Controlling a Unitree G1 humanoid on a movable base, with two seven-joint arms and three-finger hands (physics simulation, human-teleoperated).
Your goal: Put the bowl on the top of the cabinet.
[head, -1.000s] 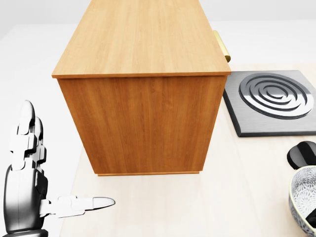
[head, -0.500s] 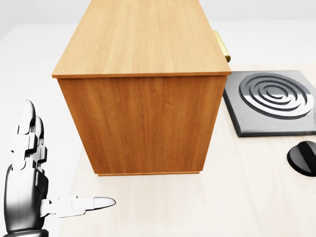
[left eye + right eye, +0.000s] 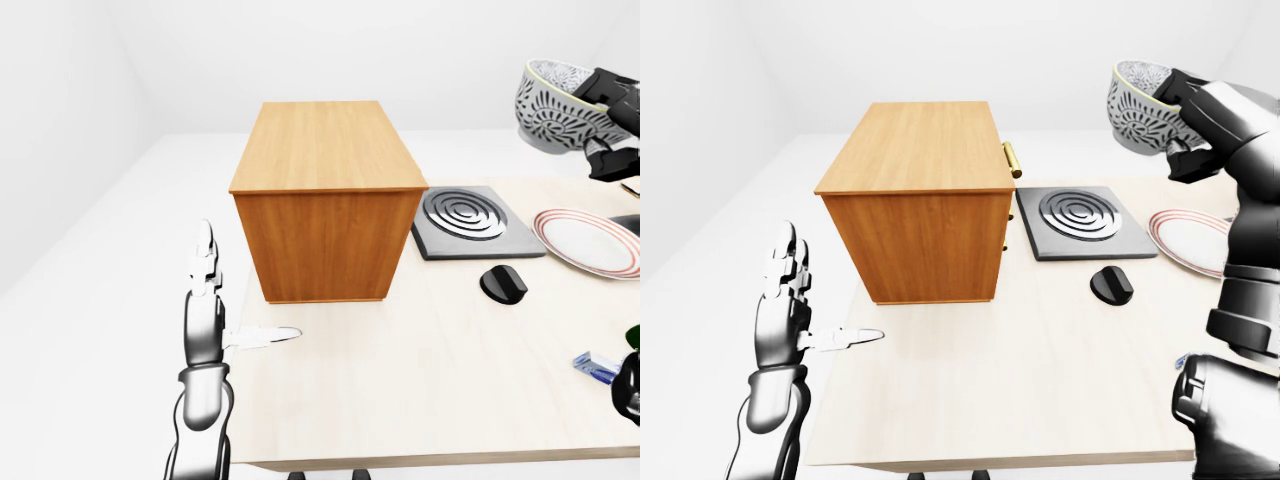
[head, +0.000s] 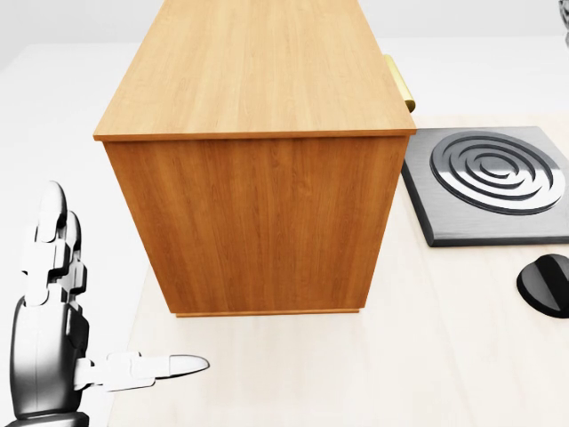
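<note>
No writing, label, brand, number or sign can be read anywhere in these views.

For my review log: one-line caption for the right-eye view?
Right hand holds the bowl aloft, right of the cabinet.
</note>
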